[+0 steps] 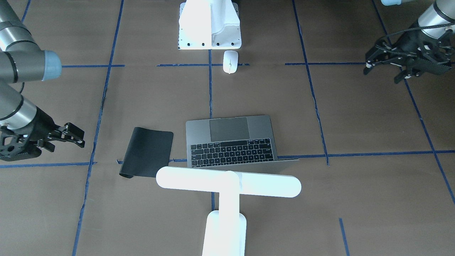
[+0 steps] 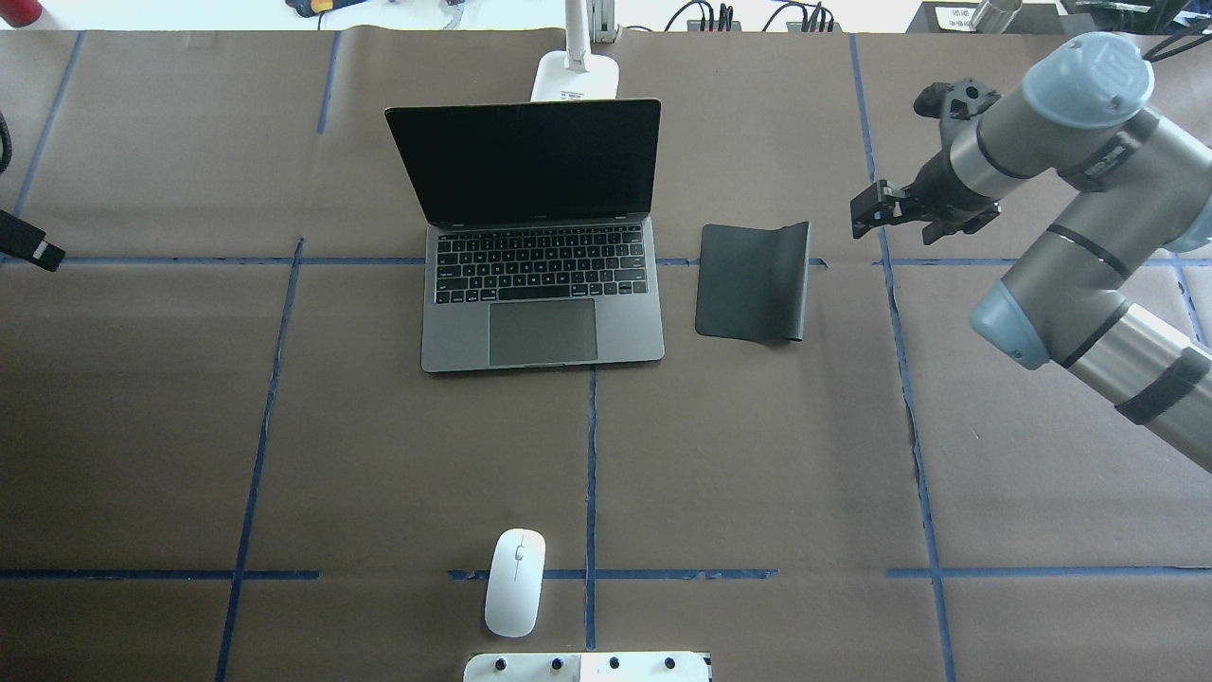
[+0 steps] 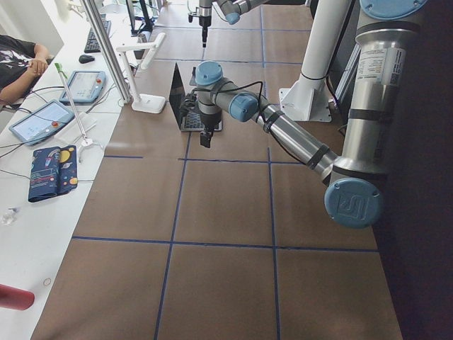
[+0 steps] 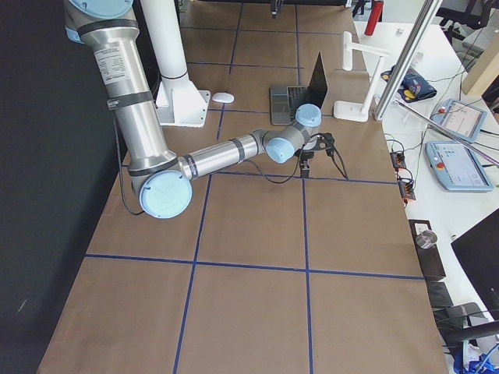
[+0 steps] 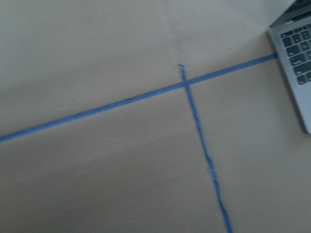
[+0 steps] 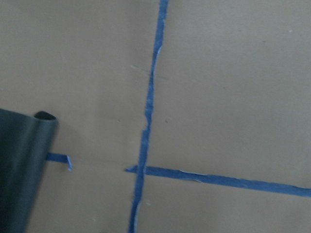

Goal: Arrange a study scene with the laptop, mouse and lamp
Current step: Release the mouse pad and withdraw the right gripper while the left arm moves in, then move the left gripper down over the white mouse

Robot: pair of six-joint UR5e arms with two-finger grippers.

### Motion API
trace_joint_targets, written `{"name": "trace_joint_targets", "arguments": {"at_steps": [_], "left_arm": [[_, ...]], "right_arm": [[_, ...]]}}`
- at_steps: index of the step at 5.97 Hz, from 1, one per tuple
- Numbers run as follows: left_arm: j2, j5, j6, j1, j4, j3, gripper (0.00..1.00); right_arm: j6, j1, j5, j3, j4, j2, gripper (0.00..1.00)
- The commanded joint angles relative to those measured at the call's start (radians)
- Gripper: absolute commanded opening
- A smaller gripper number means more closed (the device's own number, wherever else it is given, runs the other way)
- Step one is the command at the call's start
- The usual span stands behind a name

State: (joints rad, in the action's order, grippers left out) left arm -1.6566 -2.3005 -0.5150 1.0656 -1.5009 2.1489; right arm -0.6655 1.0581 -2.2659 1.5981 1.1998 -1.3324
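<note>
The laptop stands open at the table's far middle, with its keyboard toward the robot; it also shows in the front view. The white mouse lies alone near the robot's base, and shows in the front view. The T-shaped lamp stands behind the laptop's screen; only its base and lower stem show from overhead. My right gripper hovers just right of the black mat, its fingers open and empty. My left gripper hovers far left of the laptop, fingers open and empty.
The black mat lies right of the laptop, with its outer edge curled up. The white bolted pedestal stands at the robot's side, just behind the mouse. Blue tape lines cross the brown paper table cover.
</note>
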Motion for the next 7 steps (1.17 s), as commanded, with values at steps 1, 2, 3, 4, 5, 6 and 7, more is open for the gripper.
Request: {"name": "trace_joint_targets", "arguments": {"at_steps": [1,2,3,4,5,6,7], "left_arm": [[-0.062,0.153,-0.35,-0.218,-0.004,0.069,1.0],[-0.109,0.28,-0.529,-0.353,-0.004,0.071,1.0],[-0.132,0.361,-0.668,-0.448,-0.004,0.071,1.0],[-0.158,0.409,-0.789,-0.52,-0.004,0.071,1.0],[-0.166,0.464,-0.901,-0.606,-0.004,0.069,1.0],[-0.167,0.476,-0.981,-0.64,-0.002,0.069,1.0],[-0.205,0.495,-1.047,-0.727,-0.002,0.063,1.0]], "right_arm": [[0.348,0.147,-0.073,0.022,0.003,-0.156,1.0],[0.501,0.21,-0.073,0.02,0.024,-0.209,1.0],[0.681,0.297,-0.075,0.023,0.077,-0.253,1.0],[0.837,0.372,-0.073,0.022,0.119,-0.293,1.0],[0.928,0.414,-0.072,0.02,0.136,-0.345,1.0],[1.002,0.433,-0.07,0.022,0.13,-0.378,1.0],[1.012,0.439,-0.058,0.023,0.126,-0.41,1.0]]}}
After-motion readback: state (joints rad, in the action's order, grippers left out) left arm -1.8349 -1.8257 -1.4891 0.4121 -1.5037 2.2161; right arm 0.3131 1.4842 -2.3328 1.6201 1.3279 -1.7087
